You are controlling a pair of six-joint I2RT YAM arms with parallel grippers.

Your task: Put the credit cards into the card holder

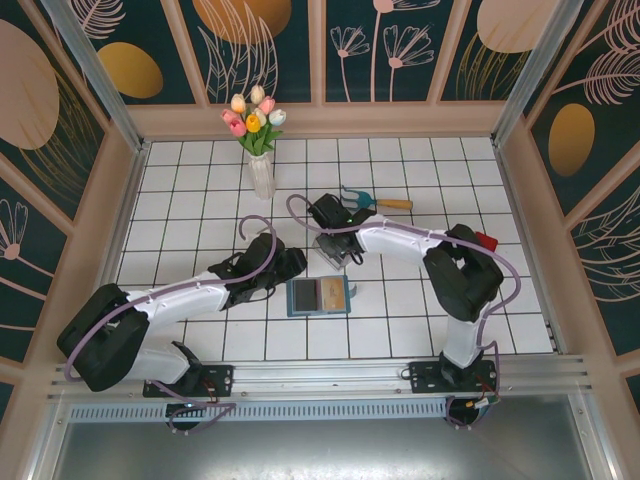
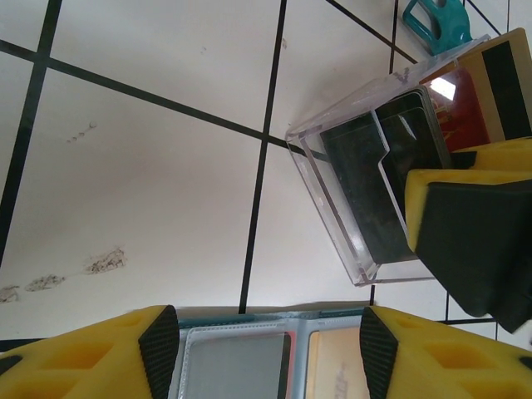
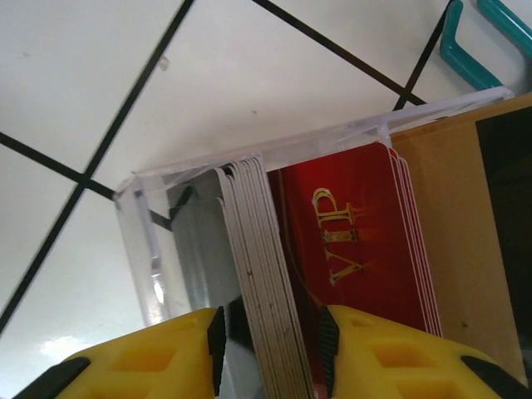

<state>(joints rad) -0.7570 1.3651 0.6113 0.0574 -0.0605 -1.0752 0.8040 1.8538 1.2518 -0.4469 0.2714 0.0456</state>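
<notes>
Credit cards (image 3: 266, 274) stand on edge in a clear tray (image 3: 141, 241), right under the right end effector (image 3: 272, 341). The grey stack sits btw its pads, red VIP cards (image 3: 349, 241) just outboard of one finger, and a tan card (image 3: 449, 249) w/ a dark stripe beyond those. The cards' long axis runs straight ahead of the fingers, faces parallel to the pads, so a plain pinch-and-lift looks like the next move. Jaws are part-closed astride the grey stack, but a dark gap shows at one pad, so can't tell if it's really clamped. Card holder (image 1: 318, 311) lies open and flat on the counter (image 1: 200, 200), just behind the right end effector toward the arm bases. It's directly under the left end effector (image 2: 268, 349), whose pads are spread w/ nothing btw them. Right arm is thus nearer the cards, left nearer the holder. Cards are thin, glossy plastic w/ rounded corners. Tray is hard transparent plastic w/ thin walls, prob. light enough to slide. Holder is teal outside, w/ a grey and a tan card inside. Counter is white tile w/ dark grout.
</notes>
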